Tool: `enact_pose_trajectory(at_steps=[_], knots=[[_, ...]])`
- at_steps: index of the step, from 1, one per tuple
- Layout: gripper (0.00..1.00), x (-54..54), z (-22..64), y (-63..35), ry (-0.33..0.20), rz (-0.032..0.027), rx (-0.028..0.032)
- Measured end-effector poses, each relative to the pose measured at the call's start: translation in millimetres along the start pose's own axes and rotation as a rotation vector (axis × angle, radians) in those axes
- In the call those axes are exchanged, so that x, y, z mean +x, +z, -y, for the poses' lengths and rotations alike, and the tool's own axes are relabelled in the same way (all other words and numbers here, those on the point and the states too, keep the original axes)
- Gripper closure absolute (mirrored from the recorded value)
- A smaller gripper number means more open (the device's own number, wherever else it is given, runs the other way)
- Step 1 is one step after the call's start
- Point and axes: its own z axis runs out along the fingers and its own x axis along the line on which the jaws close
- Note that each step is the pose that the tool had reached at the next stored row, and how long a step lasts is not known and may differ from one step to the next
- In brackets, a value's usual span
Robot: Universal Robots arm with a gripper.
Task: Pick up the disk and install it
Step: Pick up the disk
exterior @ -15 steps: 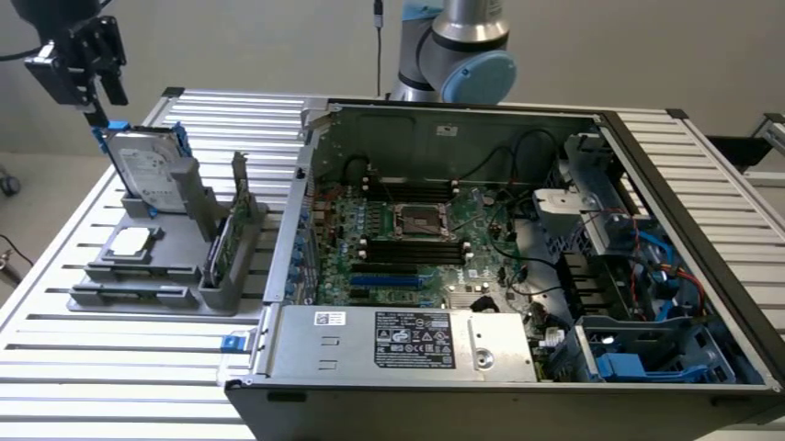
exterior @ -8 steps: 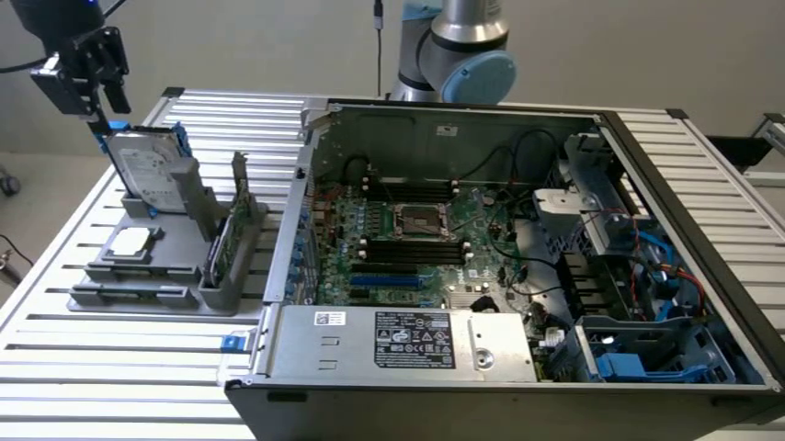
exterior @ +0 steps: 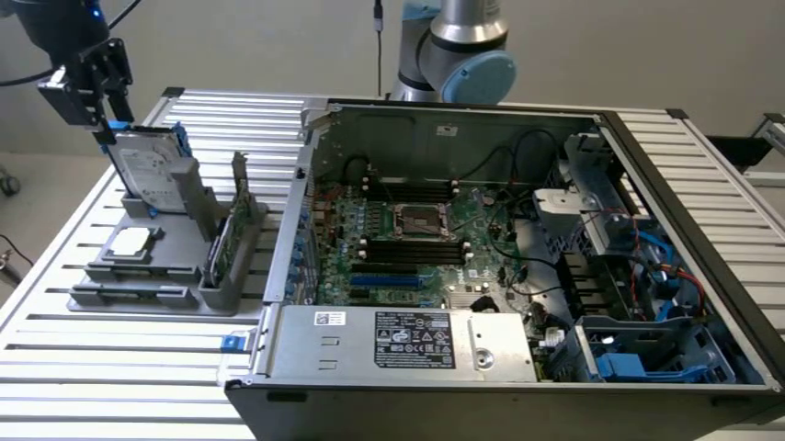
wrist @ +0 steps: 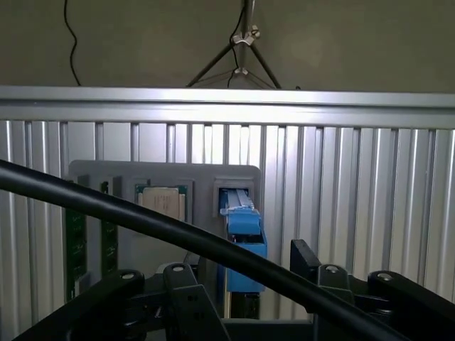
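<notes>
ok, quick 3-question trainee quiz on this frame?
1. True or false: the disk stands upright in the grey holder.
2. Pick one. The gripper is: A) shut on the disk, B) open, at the disk's top, C) open, far from the disk.
3. Fill in: the disk's carrier is coloured ___.

Key: 1 true; 2 B; 3 blue.
</notes>
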Motion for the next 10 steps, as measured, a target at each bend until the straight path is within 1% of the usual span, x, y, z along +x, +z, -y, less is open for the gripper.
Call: enact_pose_trajectory(at_steps=[10], knots=[[0.40,-0.6,0.5,18.1,0.000,-0.0001,0.0000]])
